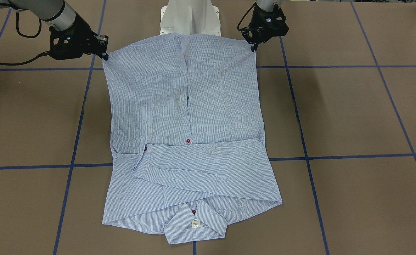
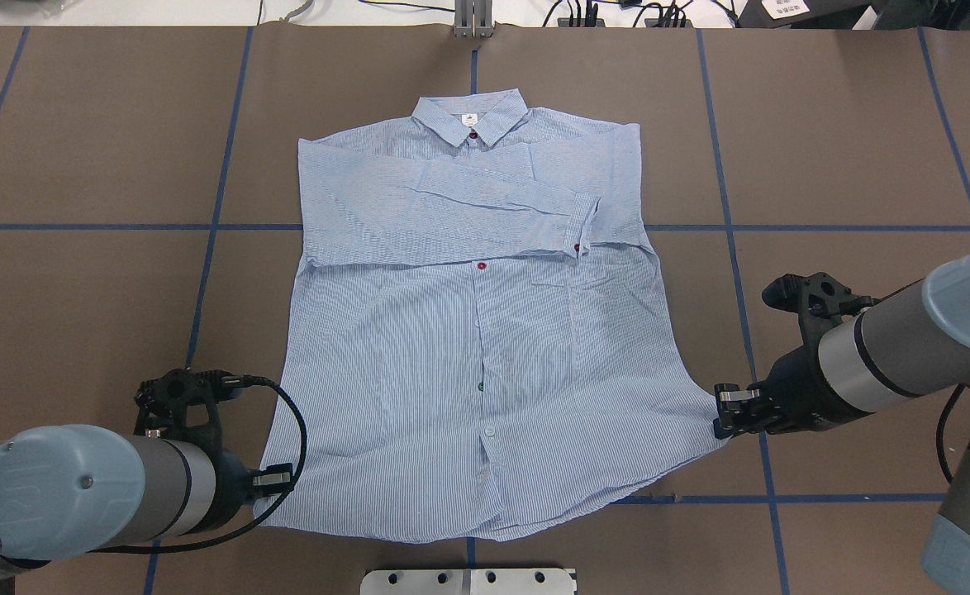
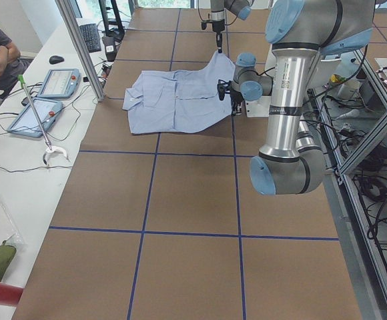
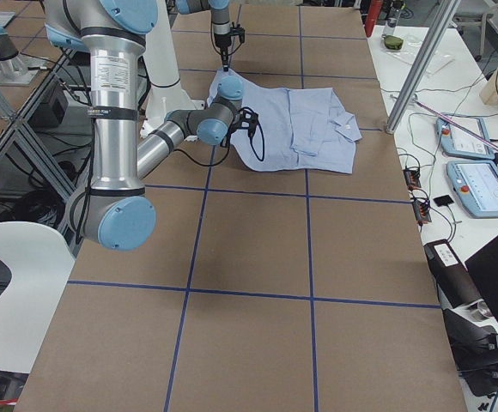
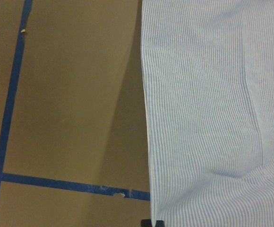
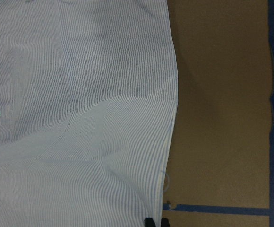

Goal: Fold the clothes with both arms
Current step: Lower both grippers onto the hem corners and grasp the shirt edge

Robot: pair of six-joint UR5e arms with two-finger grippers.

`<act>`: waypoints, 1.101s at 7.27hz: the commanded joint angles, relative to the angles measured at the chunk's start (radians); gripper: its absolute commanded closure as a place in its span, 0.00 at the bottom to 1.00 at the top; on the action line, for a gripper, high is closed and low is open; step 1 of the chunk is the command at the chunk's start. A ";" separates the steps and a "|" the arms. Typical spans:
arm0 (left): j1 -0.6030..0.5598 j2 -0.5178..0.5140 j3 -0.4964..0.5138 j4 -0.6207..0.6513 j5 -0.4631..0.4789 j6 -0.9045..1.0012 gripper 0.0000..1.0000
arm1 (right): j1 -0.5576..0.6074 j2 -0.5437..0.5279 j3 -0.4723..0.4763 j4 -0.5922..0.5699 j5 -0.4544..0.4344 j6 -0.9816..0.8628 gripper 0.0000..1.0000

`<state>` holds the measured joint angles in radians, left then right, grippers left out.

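light blue-and-white striped button-up shirt lies on brown worktop, sleeves folded across chest; black left tool and black right tool each pinch a hem corner.

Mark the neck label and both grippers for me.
neck label (image 2: 469,121), overhead view, middle of the white tag.
left gripper (image 2: 280,482), overhead view, between its fingers at the shirt (image 2: 419,355) hem.
right gripper (image 2: 720,413), overhead view, between its fingers at the opposite hem corner.
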<state>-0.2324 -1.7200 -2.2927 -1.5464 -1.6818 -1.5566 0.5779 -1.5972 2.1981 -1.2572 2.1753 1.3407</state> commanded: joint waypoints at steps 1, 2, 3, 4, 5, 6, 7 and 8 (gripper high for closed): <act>-0.004 -0.003 0.001 -0.001 -0.004 0.004 1.00 | 0.006 0.000 -0.003 -0.001 0.001 0.000 1.00; -0.008 -0.006 0.001 -0.003 -0.004 0.004 1.00 | 0.011 0.000 -0.007 -0.001 0.001 0.000 1.00; -0.016 -0.009 0.001 -0.003 -0.028 0.004 1.00 | 0.016 0.002 -0.009 -0.001 0.001 0.000 1.00; -0.025 -0.009 -0.001 -0.003 -0.030 0.004 1.00 | 0.019 0.002 -0.014 -0.001 0.003 0.000 1.00; -0.028 -0.009 -0.001 -0.003 -0.030 0.006 1.00 | 0.022 0.002 -0.014 -0.001 0.003 0.000 1.00; -0.028 -0.009 0.001 -0.003 -0.030 0.004 1.00 | 0.023 0.002 -0.014 -0.001 0.001 0.000 1.00; -0.028 -0.009 0.002 -0.001 -0.030 0.004 1.00 | 0.023 0.000 -0.015 -0.001 0.001 0.000 1.00; -0.027 -0.009 0.002 -0.001 -0.030 0.004 1.00 | 0.023 0.000 -0.015 -0.001 0.001 0.000 1.00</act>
<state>-0.2599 -1.7288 -2.2911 -1.5484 -1.7118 -1.5523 0.6007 -1.5962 2.1836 -1.2579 2.1769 1.3407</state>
